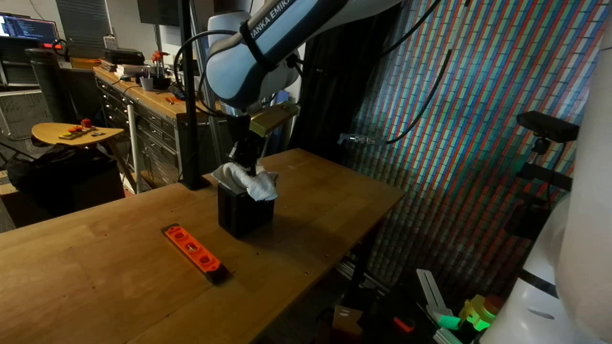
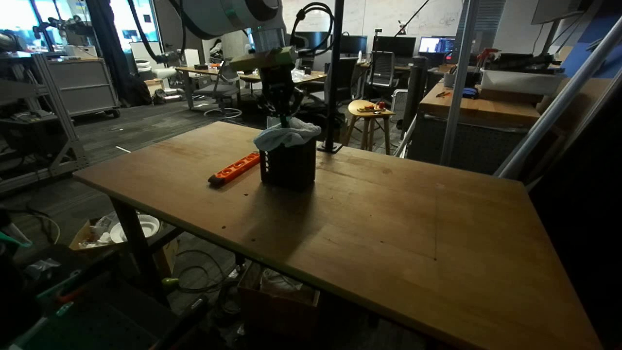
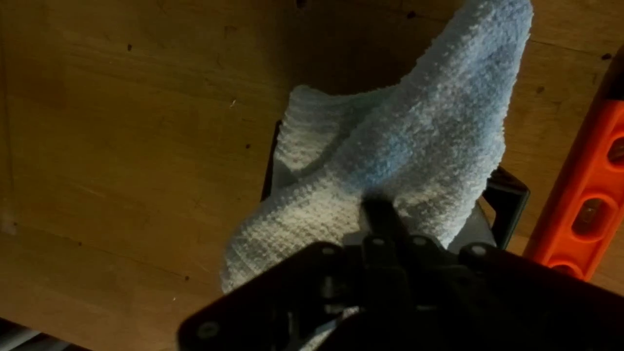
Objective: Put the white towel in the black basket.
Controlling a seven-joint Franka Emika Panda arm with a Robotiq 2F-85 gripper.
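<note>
Centrally (wrist view): set against the white towel [image 3: 424, 126] with gripper [image 3: 382, 209] closed, presumably for tucking overhang into the black basket [image 1: 246, 213]. Cannot tell whether pinching cloth.

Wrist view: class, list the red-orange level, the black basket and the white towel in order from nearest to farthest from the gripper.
1. White towel: right at the tips of the gripper.
2. Black basket: beneath the towel, a rim corner showing towards the picture's right.
3. Red-orange level: beyond the basket, at the picture's right edge.
</note>
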